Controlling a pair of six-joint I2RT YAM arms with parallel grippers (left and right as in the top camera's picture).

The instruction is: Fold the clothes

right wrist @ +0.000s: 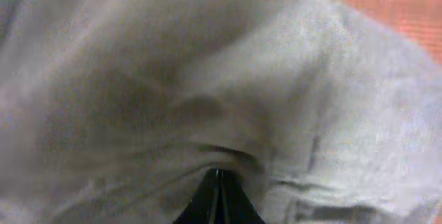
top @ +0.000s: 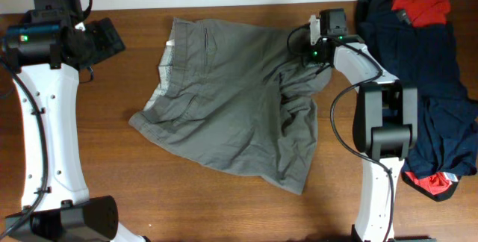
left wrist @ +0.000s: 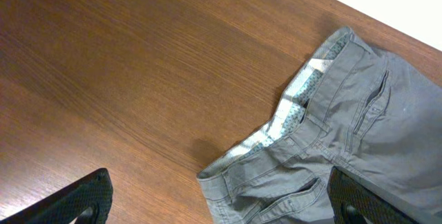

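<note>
Centre of the table [top: 224,208], that's where the grey-khaki shorts [top: 231,100] lie, spread mostly flat. The waistband [top: 170,63] runs down the left edge and the two legs trail off to the right, so the long axis goes left to right across the wood, dipping toward the near side. The upper leg is bunched and rumpled, and right there sits the right gripper [top: 305,54]. In its own wrist view the black fingers [right wrist: 219,198] are pinched together with grey cloth creased between them, so it has hold of the shorts at that upper-right corner. Over at the far left corner, the left gripper [top: 104,39] hangs just off the waistband end, apart from the cloth. Its fingertips [left wrist: 79,200] are spread wide with nothing between them, and the patterned inside of the waistband lies ahead of it and to its right. My read: the right arm owns the leg end and the left is the nearer one for the waistband, so the fold hinges on carrying one end across to the other. Beyond the right arm, a dark navy garment [top: 433,100] and a red one [top: 422,7] wait in a heap.
</note>
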